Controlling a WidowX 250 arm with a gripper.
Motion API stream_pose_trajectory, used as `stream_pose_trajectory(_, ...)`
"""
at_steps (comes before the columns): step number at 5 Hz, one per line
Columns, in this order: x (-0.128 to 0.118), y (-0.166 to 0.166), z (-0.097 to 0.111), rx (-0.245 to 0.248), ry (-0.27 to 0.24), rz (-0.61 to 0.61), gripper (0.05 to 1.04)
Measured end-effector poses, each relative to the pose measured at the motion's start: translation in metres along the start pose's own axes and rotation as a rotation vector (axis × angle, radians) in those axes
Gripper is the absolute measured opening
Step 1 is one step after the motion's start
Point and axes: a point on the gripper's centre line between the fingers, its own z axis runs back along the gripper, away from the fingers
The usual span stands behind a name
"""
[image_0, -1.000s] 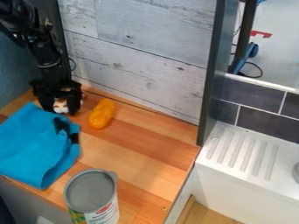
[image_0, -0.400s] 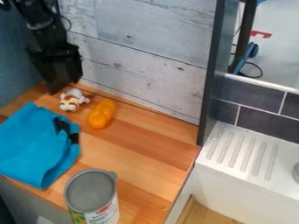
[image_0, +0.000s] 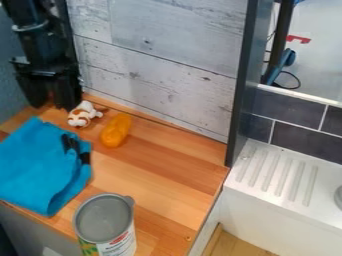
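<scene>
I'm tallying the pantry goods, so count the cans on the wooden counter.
1: the can stands near the front edge of the wooden counter, just right of the blue cloth in the camera view. Something small under the cloth's folds could be hidden.

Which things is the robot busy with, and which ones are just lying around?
Busy with:
- black gripper, open, empty
- white-and-brown toy, nearest the gripper

Just lying around:
- orange thing, beside the toy
- blue cloth
- can
- white ridged drainer
</scene>
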Motion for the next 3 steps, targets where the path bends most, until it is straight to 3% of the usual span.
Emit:
stream_pose_trajectory(1, -0.029, -0.02, -0.016, -0.06, 0.109, -0.128, 1.001)
stream_pose_trajectory(2, -0.049, -0.027, -0.004, -0.045, 0.08, -0.182, 1.001)
stream_pose_trajectory(3, -0.059, -0.031, 0.011, 0.029, 0.036, -0.226, 1.001)
